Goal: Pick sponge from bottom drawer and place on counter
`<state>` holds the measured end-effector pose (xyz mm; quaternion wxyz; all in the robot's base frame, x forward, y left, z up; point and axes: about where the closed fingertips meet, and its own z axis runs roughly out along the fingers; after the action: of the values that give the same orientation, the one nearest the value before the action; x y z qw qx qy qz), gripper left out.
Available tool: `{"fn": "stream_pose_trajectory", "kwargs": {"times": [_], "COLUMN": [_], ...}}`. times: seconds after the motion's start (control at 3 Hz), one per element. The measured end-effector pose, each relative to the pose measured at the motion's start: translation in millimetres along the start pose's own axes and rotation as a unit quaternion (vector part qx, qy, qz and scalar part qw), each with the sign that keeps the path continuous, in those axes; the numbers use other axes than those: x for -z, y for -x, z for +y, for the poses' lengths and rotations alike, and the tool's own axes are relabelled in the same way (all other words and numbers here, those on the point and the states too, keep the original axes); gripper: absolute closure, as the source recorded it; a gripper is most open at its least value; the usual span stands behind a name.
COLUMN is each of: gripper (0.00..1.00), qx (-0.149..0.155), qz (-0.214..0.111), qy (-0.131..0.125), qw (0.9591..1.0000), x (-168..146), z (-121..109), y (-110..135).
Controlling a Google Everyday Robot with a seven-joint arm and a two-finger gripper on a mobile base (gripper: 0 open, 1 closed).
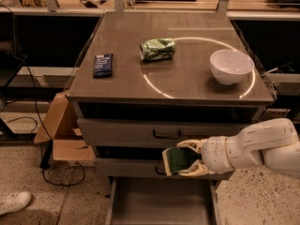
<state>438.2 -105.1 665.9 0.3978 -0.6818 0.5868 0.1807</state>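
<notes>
- The bottom drawer (159,205) stands pulled out, a shallow pale grey tray.
- The gripper (169,162) grips the dark green sponge (179,157) above it, in front of the middle drawer (126,168).
- The smooth counter (187,86) carries a blue packet (103,64), a crushed green can (158,48) and a white bowl (230,66); no lettering is legible.

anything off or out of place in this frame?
The green can is crushed, lying on its side on the counter. A cardboard box beside the cabinet has its flap splayed out. Otherwise fine: the gripper holds the sponge above the open bottom drawer.
</notes>
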Motion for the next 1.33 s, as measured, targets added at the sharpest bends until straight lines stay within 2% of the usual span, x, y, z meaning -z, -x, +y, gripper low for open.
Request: {"fn": "stream_pose_trajectory", "kwargs": {"times": [0.33,0.67,1.33], "gripper": [1.0,1.0,1.0], "qx": [0.014,0.011,-0.041], "qz": [-0.008,-0.007,0.016], "qy": [0.01,0.01,0.015], "qw": [0.9998,0.9999,0.9989], "x": [5.9,8.3,45.1], "z": [-39.7,-37.7,15.3], "y": [11.2,11.9,21.4]}}
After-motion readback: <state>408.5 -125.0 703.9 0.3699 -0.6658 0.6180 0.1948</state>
